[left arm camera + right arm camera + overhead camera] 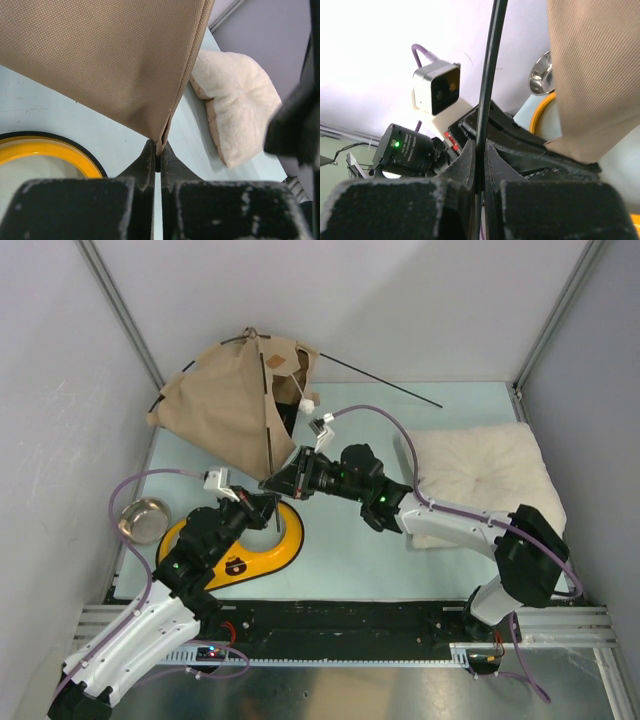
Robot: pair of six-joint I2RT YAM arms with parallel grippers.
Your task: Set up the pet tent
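Note:
The pet tent (225,405) of tan fabric stands partly collapsed at the back left, with a brown label patch (276,361) and a white pom-pom (305,400) near its top. One thin black pole (380,380) sticks out to the right. My left gripper (268,504) is shut on the tent's lower fabric corner (162,142), seen close in the left wrist view (160,150). My right gripper (272,482) is shut on a black pole (490,75) just beside it, seen in the right wrist view (480,147). The tan fabric (590,75) hangs to the right of that pole.
A yellow feeder (255,545) lies under both grippers, with a steel bowl (143,518) to its left. A cream fluffy pillow (480,475) lies at the right and shows in the left wrist view (235,110). Grey walls close in the left, back and right.

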